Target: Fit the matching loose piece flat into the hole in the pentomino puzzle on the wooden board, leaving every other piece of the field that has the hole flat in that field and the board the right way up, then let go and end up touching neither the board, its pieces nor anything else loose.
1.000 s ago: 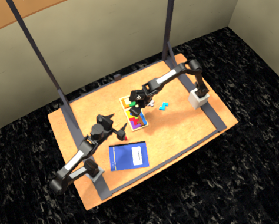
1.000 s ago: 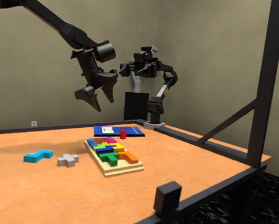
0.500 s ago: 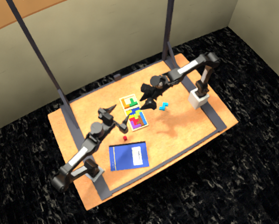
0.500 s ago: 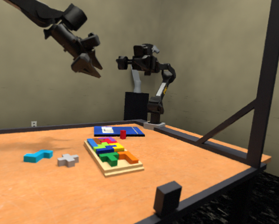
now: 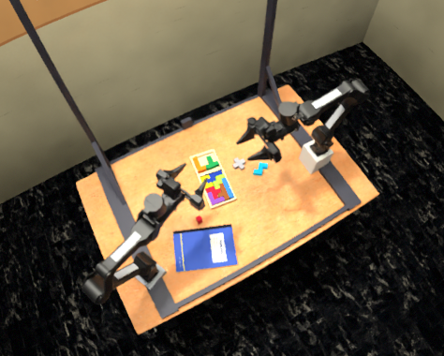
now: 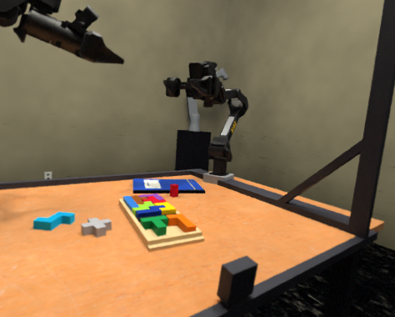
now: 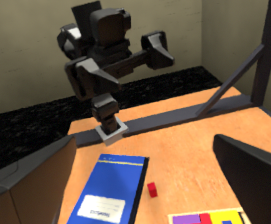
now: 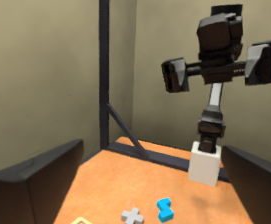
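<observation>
The wooden puzzle board [image 5: 213, 179] lies flat in the middle of the table and also shows in the exterior view [image 6: 162, 221]. One field is packed with coloured pieces with no gap that I can see. The other field holds an orange and a green piece [image 6: 155, 223] with bare wood around them. A grey cross piece [image 5: 239, 163] and a cyan piece [image 5: 260, 168] lie loose beside the board. My left gripper [image 5: 253, 145] is open and empty, raised above these loose pieces. My right gripper [image 5: 189, 179] is open and empty, raised beside the board's other side.
A blue notebook [image 5: 205, 247] lies near the right arm's base, with a small red cube [image 5: 199, 218] between it and the board. Dark frame posts stand along the table's back edge. A small dark block [image 6: 237, 280] sits on the table rim.
</observation>
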